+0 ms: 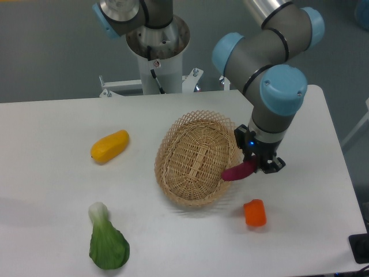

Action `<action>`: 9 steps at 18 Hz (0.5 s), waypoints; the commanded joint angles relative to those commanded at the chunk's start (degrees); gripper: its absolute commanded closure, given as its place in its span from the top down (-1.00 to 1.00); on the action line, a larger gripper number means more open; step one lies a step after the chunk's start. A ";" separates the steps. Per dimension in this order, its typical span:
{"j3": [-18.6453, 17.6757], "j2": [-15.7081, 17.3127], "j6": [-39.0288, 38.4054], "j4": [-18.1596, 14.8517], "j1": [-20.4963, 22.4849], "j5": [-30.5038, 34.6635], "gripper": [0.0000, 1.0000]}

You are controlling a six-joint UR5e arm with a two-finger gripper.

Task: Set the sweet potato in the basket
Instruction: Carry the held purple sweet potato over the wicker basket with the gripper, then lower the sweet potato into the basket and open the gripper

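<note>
Sweet potato [238, 171]: held at its right end by gripper [258, 165], jaws closed on it; left tip apparently over basket [196, 158] right rim.

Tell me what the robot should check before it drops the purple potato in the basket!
1. Gripper shut on the sweet potato: ok.
2. Sweet potato lifted off the table: ok.
3. Sweet potato fully over the basket: not ok; only its tip reaches the right rim.
4. Basket floor free of other things: ok.
5. Orange chunk out of the way: ok, it sits on the table below the gripper.
6. Height above the rim: cannot tell from one view.
</note>
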 joint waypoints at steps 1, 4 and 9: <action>-2.63 1.15 0.96 0.26 0.09 0.09 -0.75; -10.63 4.57 7.19 2.98 0.26 0.18 -0.75; -19.35 6.69 9.15 8.96 0.27 0.61 -0.59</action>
